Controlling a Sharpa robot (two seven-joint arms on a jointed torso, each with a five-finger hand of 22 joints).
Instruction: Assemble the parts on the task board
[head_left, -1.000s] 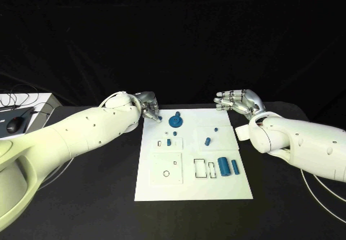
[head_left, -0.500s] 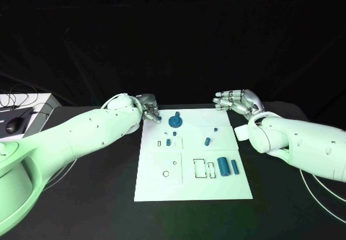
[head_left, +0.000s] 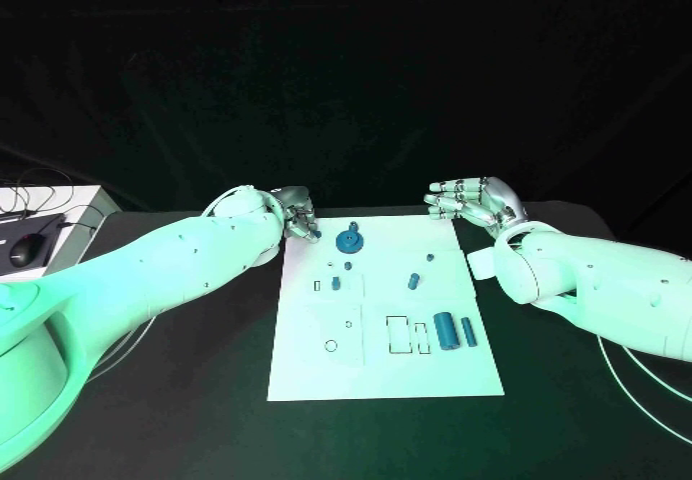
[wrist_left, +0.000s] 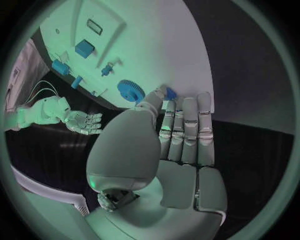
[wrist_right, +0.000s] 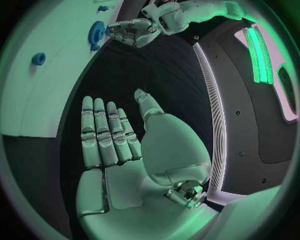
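The white task board (head_left: 387, 350) lies in the middle of the table. A blue gear (head_left: 351, 240) (wrist_left: 131, 90) (wrist_right: 96, 32) stands near its far edge. Small blue pegs (head_left: 333, 283) (head_left: 413, 281) sit mid-board, and two blue cylinders (head_left: 447, 327) lie nearer the front right. My left hand (head_left: 299, 222) (wrist_left: 181, 130) hovers at the board's far left corner, pinching a small blue part (wrist_left: 170, 93) between thumb and fingertip. My right hand (head_left: 469, 203) (wrist_right: 119, 145) is at the far right corner, palm sideways, fingers straight, holding nothing.
A pale box with a mouse and cables (head_left: 43, 225) sits at the table's left edge. A thin white cable (head_left: 635, 390) runs over the table on the right. Black table surface surrounds the board on all sides.
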